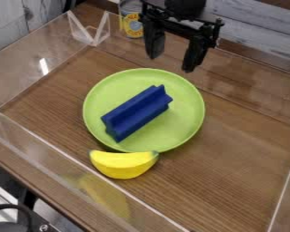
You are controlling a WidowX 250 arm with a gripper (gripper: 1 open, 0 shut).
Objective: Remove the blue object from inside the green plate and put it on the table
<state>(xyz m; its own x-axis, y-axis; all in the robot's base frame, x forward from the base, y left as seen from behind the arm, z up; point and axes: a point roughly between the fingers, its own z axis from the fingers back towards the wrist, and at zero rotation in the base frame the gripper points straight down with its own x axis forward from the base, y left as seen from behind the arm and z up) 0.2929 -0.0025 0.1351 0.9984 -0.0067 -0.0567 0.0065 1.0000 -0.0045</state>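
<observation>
A royal-blue block (135, 112) with a ridged top lies diagonally inside the lime-green plate (184, 94), near the plate's middle and left. The plate rests on the brown wood-grain table (238, 163). My gripper (172, 54) hangs above the plate's far rim, black fingers pointing down and spread apart, open with nothing between them. It is behind and above the blue block, not touching it.
A yellow banana-shaped toy (123, 163) lies on the table just in front of the plate's near rim. Clear acrylic walls (39, 145) border the tabletop on all sides. Bare wood shows to the right of the plate and at the left.
</observation>
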